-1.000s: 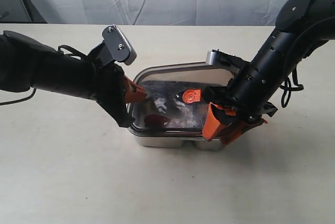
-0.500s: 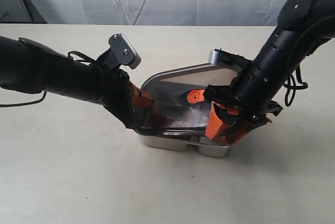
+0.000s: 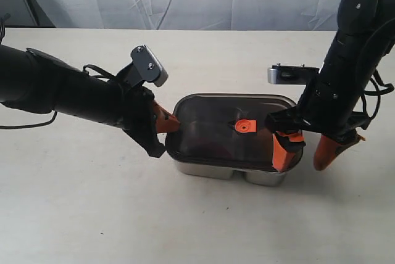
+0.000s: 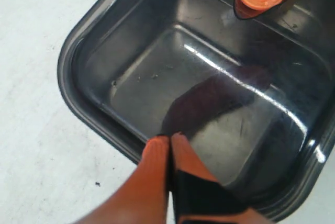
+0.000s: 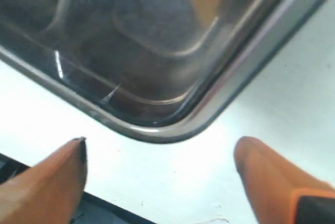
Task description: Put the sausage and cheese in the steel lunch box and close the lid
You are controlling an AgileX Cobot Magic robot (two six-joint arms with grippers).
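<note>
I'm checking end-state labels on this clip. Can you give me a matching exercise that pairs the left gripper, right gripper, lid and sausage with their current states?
Things:
1. left gripper
2. right gripper
3. lid
4. sausage

States:
A. lies flat on the steel lunch box
B. jaws spread wide, nothing between them
C. dark reddish shape seen through smoky plastic
D. jaws pressed shut

Pairs: 1-D, 2-B, 3-A, 4-C
</note>
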